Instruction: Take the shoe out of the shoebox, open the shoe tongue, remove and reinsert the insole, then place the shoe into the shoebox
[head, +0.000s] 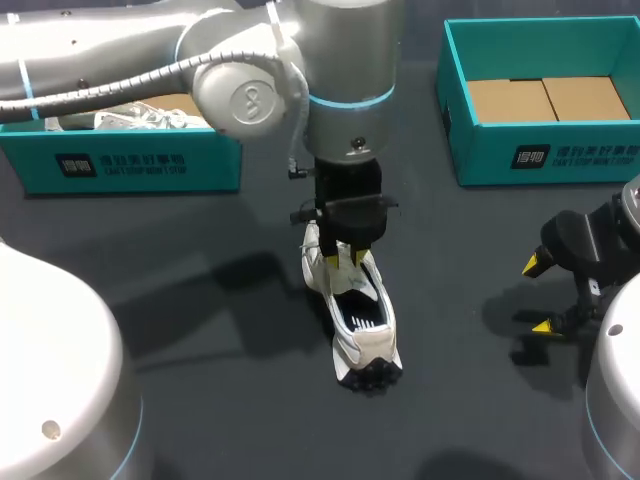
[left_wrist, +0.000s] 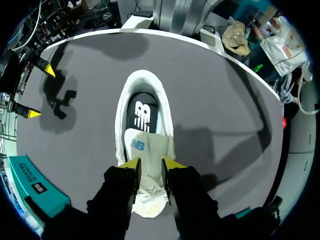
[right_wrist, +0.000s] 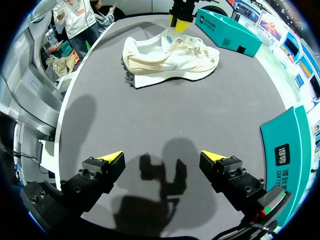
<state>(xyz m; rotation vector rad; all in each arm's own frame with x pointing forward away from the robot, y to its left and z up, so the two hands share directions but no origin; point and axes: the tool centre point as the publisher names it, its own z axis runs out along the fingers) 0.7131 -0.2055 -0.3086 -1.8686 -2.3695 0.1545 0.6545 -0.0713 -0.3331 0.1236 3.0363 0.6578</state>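
Shoe (head: 358, 315) is out of its box and sits mid-frame on the tabletop (head: 200, 300), left pincer (head: 345, 259) nipping the tongue (left_wrist: 145, 147) open, right pincer (head: 538, 296) spread wide at lower right, while the insole (left_wrist: 141, 112) looks not yet removed and reboxing is to come
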